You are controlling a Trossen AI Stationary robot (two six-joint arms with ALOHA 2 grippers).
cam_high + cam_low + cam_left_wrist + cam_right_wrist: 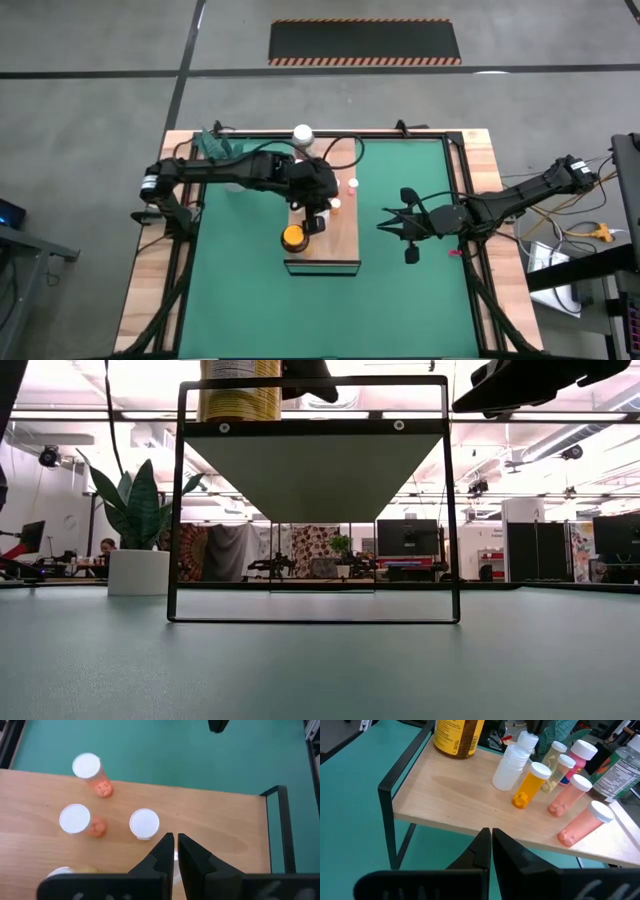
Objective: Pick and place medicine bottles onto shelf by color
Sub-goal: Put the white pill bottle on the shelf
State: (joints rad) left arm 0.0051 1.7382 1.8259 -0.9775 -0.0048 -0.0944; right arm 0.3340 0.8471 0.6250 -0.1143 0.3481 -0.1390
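Note:
The shelf (340, 240) is a light wooden board on a black frame (315, 425), mid-table. On it stand an amber jar with a yellow lid (293, 237), a white-lidded jar (302, 133) at its far end, and several small medicine bottles: pink with white caps (86, 766) (75, 818), an all-white one (144, 823), and an orange one (530, 782). My left gripper (175, 842) hangs shut over the board next to the white bottle. My right gripper (395, 222) is shut, right of the shelf above the mat. My left gripper points slanting down at the shelf board. A sliver of white (175, 855) shows in the narrow slit behind its shut fingertips. Whether the fingers touch it, I cannot tell.
A white pot with a green plant (138, 570) stands at the table's far left corner. The green mat (400, 300) lies bare near and right of the shelf. The shelf's black frame posts (387, 805) rise from the mat at its corners.

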